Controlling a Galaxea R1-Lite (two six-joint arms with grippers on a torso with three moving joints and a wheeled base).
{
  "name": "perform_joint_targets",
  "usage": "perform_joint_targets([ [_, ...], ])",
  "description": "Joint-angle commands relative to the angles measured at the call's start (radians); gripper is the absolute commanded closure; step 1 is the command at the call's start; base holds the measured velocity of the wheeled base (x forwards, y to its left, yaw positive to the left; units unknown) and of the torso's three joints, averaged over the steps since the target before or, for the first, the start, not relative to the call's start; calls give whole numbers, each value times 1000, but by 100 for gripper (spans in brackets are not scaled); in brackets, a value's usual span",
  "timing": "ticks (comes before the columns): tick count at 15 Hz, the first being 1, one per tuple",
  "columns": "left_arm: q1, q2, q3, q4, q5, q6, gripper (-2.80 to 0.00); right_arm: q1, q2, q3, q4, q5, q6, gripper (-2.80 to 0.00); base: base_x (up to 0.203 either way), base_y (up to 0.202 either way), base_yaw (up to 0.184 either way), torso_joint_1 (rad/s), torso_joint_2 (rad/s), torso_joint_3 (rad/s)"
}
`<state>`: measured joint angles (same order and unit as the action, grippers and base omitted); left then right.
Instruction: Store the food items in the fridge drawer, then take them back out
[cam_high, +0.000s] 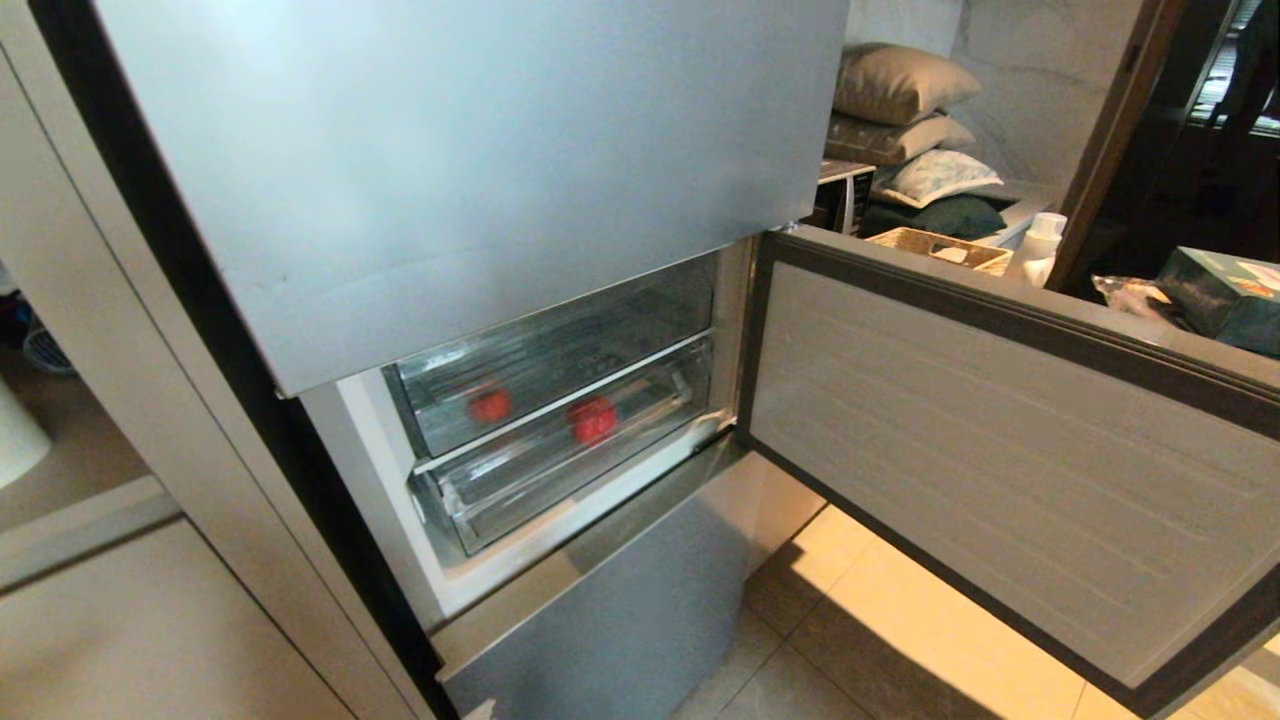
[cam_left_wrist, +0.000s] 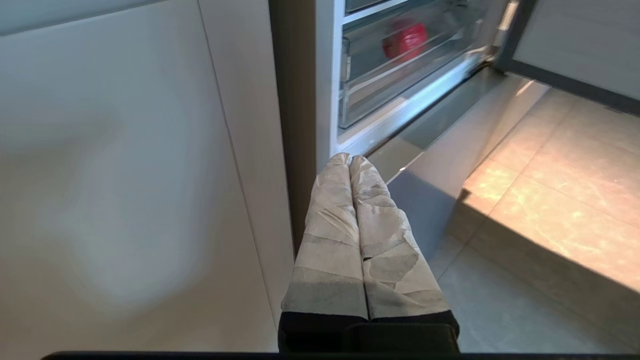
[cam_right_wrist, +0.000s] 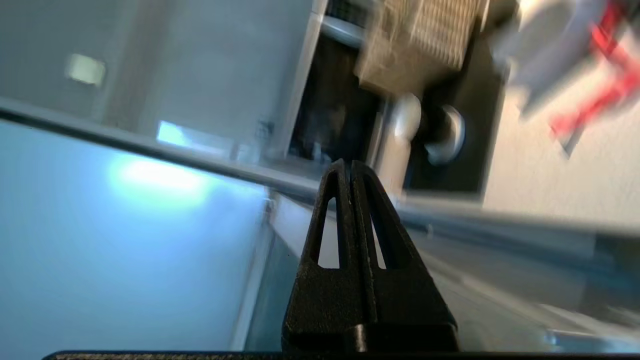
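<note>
Red fruit in clear fridge drawer, left pincer clenched empty, right pincer clenched empty

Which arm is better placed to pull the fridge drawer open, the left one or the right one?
Probably left. The left gripper, shut, points at the fridge opening, with the drawer and fruit ahead. The right gripper, also shut, faces the room beyond the door, not the drawer.

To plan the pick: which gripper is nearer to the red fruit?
Left, probably. The left gripper has the red fruit ahead, higher up; the right gripper faces elsewhere, fruit unseen.
</note>
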<state>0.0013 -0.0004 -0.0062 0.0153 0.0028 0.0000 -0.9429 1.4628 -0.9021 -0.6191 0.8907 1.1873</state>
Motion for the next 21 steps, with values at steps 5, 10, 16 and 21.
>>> perform_joint_targets([
  [5, 0, 0, 0, 0, 0, 0, 0, -114, 56, -161, -1, -124, -5, 0, 0, 0, 0, 0, 0, 0],
  [10, 0, -1, 0, 0, 0, 0, 0, -120, 297, -168, -4, -202, -225, 0, 0, 0, 0, 0, 0, 0],
  [16, 0, -1, 0, 0, 0, 0, 0, -53, 453, -71, -88, -225, -431, 0, 0, 0, 0, 0, 0, 0],
  [21, 0, -1, 0, 0, 0, -2, 0, 132, 454, 18, -151, -258, -487, 0, 0, 0, 0, 0, 0, 0],
])
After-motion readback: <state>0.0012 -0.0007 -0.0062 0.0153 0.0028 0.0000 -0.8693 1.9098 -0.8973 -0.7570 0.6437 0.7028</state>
